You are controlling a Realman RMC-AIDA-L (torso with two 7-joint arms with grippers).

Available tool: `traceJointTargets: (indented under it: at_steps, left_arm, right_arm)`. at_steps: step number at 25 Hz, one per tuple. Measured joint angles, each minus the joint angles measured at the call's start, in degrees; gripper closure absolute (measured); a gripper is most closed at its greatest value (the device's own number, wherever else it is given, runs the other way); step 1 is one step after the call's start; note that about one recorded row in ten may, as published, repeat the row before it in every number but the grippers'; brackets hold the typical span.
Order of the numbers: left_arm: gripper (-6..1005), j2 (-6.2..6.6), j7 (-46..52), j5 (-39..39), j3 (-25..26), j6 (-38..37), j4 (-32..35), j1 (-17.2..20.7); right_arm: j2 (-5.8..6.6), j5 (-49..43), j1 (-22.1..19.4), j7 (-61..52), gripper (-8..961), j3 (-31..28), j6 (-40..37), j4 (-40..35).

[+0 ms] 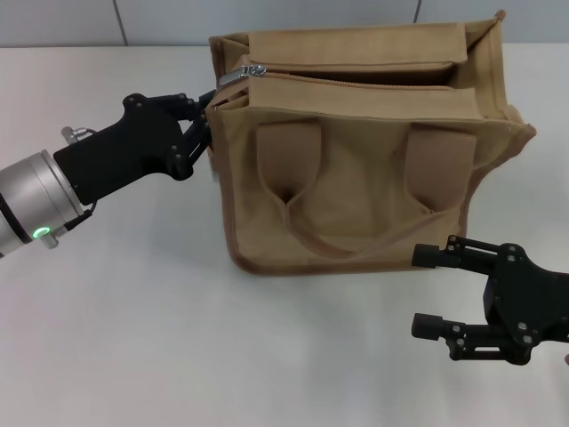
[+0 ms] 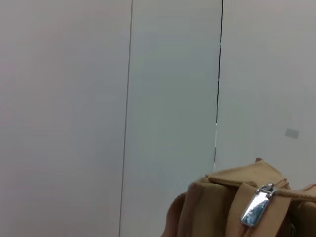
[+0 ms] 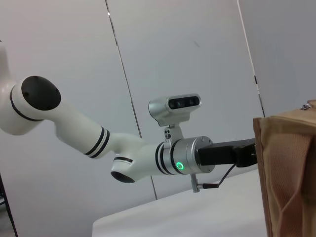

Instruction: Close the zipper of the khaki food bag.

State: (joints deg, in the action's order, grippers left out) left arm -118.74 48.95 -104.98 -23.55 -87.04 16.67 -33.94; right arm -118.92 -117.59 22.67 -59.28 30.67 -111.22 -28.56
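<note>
The khaki food bag [image 1: 356,169] stands upright on the white table in the head view. Its zipper [image 1: 356,82] runs along the top, with the silver pull tab [image 1: 244,73] at the bag's left end. My left gripper [image 1: 206,120] is pressed against the bag's upper left edge, just below the pull tab. The left wrist view shows the pull tab [image 2: 256,211] and the bag's top corner [image 2: 217,202] close up. My right gripper [image 1: 420,291] is open and empty, low over the table in front of the bag's lower right corner. The right wrist view shows the bag's edge [image 3: 289,173] and the left gripper [image 3: 244,153] against it.
The white table [image 1: 133,338] stretches to the left of the bag and in front of it. A pale panelled wall [image 2: 74,98] stands behind. The left arm [image 3: 98,143] reaches in from the left.
</note>
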Motion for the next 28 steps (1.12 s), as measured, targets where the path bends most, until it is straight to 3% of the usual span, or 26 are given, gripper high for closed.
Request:
traceJointTargets:
  at_steps: [5, 11, 18, 28]
  left_arm:
    - [924, 0.00, 0.00, 0.25, 0.00, 0.00, -0.14, 0.07]
    - [984, 0.00, 0.26, 3.13, 0.00, -3.07, -0.15, 0.63]
    - [984, -0.04, 0.11, 5.94, -0.32, -10.43, -0.17, 0.11]
    - [984, -0.35, 0.42, 7.08, -0.49, -12.34, -1.41, -2.61]
  right_arm:
    - [0.00, 0.00, 0.00, 0.03, 219, 0.00, -0.02, 0.22]
    - [0.00, 0.03, 0.00, 0.05, 224, -0.01, -0.33, 0.33]
    - [0.09, 3.47, 0.09, 0.04, 231, -0.14, -4.20, 1.85]
    - [0.23, 6.81, 1.02, -3.38, 240, -0.31, -6.68, 2.31]
